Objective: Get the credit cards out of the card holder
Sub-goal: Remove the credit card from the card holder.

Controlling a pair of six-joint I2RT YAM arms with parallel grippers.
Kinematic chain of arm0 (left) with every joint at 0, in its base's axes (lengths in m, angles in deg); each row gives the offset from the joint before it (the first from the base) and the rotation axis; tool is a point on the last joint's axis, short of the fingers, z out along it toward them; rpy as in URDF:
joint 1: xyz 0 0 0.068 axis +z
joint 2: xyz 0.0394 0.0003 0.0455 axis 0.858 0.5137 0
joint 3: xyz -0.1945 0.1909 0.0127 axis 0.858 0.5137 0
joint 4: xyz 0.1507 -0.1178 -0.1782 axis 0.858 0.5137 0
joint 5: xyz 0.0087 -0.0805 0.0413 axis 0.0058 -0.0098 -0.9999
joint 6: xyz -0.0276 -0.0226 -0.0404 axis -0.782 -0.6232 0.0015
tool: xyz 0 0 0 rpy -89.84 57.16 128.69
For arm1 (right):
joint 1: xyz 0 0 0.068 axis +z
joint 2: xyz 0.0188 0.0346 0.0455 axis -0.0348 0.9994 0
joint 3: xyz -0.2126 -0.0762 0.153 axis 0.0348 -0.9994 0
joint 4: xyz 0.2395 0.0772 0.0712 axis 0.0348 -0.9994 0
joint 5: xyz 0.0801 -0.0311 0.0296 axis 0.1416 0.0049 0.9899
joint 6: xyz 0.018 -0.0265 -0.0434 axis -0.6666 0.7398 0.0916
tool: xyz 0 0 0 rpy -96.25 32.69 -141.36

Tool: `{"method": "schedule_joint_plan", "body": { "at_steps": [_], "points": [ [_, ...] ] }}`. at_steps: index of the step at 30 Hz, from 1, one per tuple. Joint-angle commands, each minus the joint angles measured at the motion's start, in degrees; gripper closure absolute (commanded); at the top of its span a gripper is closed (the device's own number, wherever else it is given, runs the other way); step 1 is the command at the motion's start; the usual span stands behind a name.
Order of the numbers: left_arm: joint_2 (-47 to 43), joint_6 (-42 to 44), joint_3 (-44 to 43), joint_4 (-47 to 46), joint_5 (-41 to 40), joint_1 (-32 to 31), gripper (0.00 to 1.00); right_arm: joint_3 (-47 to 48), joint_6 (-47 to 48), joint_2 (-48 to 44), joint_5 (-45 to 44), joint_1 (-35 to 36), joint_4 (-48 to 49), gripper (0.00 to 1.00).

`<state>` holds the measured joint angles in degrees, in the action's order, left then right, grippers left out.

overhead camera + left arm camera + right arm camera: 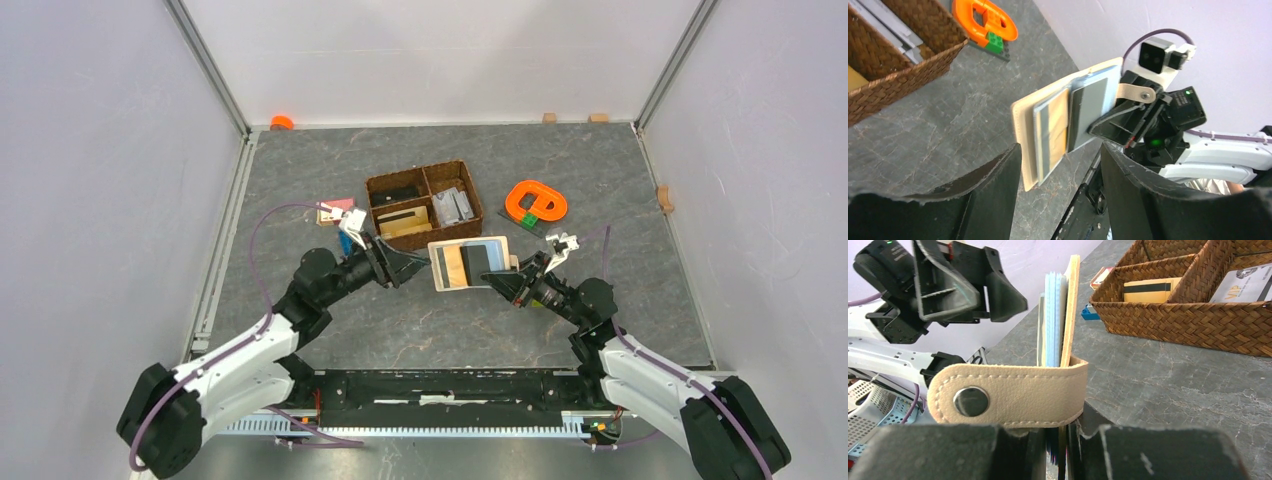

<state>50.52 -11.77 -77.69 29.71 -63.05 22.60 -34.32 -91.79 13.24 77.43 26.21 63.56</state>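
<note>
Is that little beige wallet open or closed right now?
Open: the card holder has its cover swung back, with cards showing inside.

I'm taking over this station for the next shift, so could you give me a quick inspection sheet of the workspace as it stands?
Surface: grey marbled table.
Job's things: card holder held open, cards inside.
Clutter: woven basket holding loose cards; orange toy beside it.
Grippers: right gripper shut on the card holder's tab side; left gripper open at its other edge.
Cables: purple cable looping off each wrist.
Surroundings: white walls; wooden blocks at the table's far edge.
</note>
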Motion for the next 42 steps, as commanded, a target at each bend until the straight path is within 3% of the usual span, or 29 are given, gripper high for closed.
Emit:
{"method": "schedule_joint_plan", "body": {
  "at_steps": [1,6,14,23,35,42],
  "points": [
    [-5.18,4.01,2.41,-3.96,-0.96,-0.55,0.34,0.23,1.33,-1.1,-1.34,-0.17,1.53,0.95],
    [-3.46,4.5,2.75,-12.78,4.63,-4.6,0.36,0.26,1.27,-0.75,-0.33,-0.17,2.38,0.95],
    [8.25,5.91,-3.06,-13.24,6.3,-11.84,0.44,0.33,0.01,0.62,3.07,-0.17,6.18,0.95],
    [16.36,3.27,-5.54,-12.9,5.33,-11.46,0.53,-0.05,-2.25,1.77,5.81,-0.08,11.0,0.95],
    [16.14,-0.51,-2.8,-19.49,7.52,-8.09,0.57,-0.3,-7.11,5.81,9.68,0.05,18.93,0.96],
    [16.77,-1.32,-2.61,-21.65,8.77,-8.07,0.66,0.2,-9.46,8.87,11.67,1.01,23.03,0.98]
  ]
}}
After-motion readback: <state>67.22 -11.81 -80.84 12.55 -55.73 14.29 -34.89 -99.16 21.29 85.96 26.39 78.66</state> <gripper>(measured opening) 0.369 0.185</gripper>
